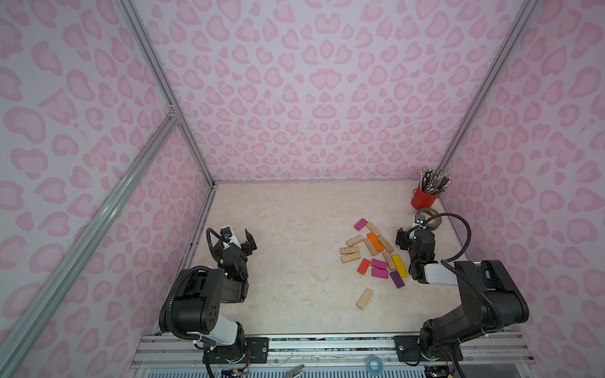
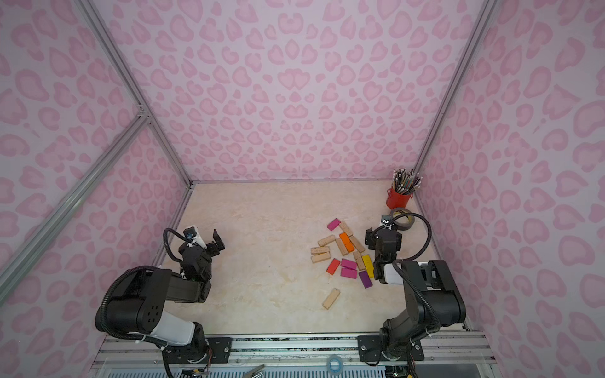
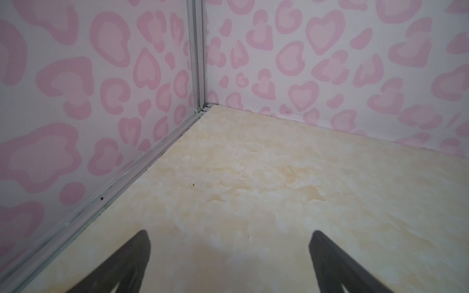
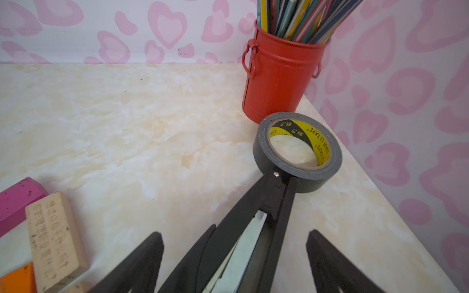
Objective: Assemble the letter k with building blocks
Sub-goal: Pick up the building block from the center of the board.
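Marble table (image 1: 278,229) viewed from above. Left gripper (image 3: 230,231) held wide, empty, near table corner. Right gripper (image 4: 236,232) held wide, nothing clamped. Building blocks (image 1: 375,242) scattered, unassembled, lower right of centre in both top views.

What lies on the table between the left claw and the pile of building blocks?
Nothing: both top views show only bare table between the left claw and the building blocks.
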`<state>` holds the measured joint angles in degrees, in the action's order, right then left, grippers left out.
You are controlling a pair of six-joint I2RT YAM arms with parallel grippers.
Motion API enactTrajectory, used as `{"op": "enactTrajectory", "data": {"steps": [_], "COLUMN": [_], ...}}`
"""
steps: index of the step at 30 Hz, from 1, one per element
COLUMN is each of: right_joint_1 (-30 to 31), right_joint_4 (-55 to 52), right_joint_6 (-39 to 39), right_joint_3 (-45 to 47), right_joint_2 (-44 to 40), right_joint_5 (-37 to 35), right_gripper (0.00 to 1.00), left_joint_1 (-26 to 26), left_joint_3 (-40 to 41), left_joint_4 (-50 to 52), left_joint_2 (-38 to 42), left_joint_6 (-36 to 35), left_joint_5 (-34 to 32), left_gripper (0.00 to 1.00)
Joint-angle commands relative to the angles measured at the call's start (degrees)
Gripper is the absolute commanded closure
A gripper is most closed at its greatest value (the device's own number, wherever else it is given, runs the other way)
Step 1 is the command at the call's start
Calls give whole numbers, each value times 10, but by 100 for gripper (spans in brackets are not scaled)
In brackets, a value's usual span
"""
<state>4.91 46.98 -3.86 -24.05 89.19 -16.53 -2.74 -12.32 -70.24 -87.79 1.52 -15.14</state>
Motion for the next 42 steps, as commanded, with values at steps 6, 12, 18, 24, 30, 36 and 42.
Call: {"op": "enactTrajectory", "data": {"steps": [6,12,18,24,30,36,42], "right_joint_1": [1,1,1,1,1,18,97], "right_joint_4": [5,4,7,-29,-301,-593,-807], "right_joint_6": [-2,-3,-3,-8,-88,-187,-209], "right_joint_3": [1,0,2,-1,-75,-182,-265], "right_joint_2": [2,1,0,-41,-209,-269,-250], "right_joint_5": [-5,-5,-4,-15,-19,88,140], "right_gripper": [11,10,11,8,2,7,17], "left_joint_1": [0,0,0,-7,-79,-205,-371], "left_joint_3": [-5,-4,-5,-21,-72,-120,-184], "left_joint_4": [-23,-23,-24,21,184,306,448], "left_joint_2": [-2,-1,-1,25,128,237,300], "left_joint_6": [-4,-4,-4,-24,-50,-15,-48], "left_joint_5": [2,2,2,27,-24,41,139], "left_gripper": [0,0,0,5,5,5,5]}}
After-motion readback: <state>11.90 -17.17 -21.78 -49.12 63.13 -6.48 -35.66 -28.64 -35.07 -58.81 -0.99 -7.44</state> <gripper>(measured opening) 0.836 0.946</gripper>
